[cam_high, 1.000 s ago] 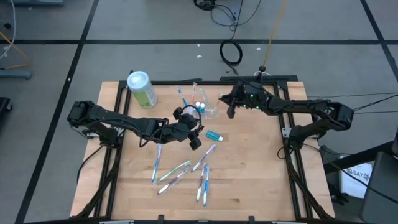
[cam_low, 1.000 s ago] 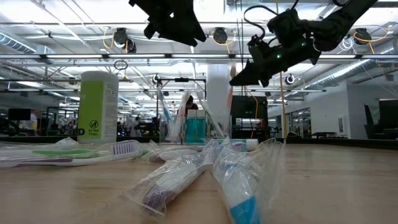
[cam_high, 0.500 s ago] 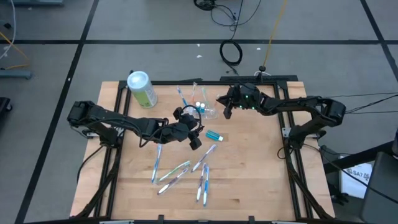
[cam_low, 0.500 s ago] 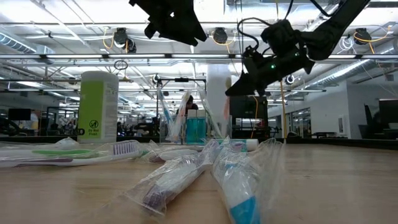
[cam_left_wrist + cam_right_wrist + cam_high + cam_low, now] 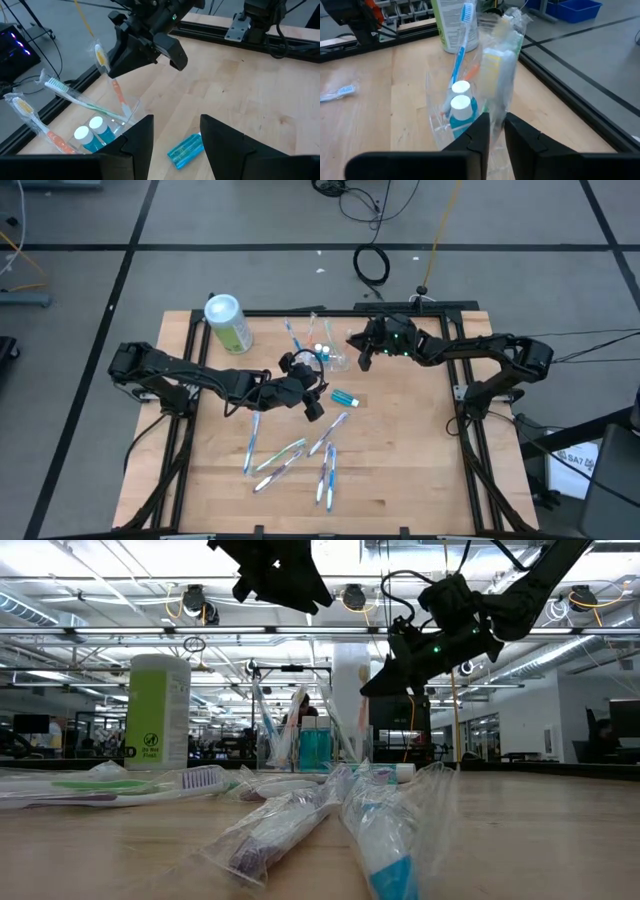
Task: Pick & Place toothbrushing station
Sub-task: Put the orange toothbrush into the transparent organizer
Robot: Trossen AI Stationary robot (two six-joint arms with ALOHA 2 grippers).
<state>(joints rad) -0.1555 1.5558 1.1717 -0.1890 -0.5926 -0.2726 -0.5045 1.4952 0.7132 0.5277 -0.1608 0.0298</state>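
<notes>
Above centre in the high view, your toothbrushing station (image 5: 327, 357) sits unlifted; right gripper (image 5: 361, 354) hovers beside it, fingers slightly apart. Left gripper (image 5: 312, 402) waits open below. Grasping remains.

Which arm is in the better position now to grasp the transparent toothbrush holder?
Right. The right end effector hangs just beside the transparent holder and faces it, fingers nearly shut. The left end effector sits farther off, near the blue packet.
</notes>
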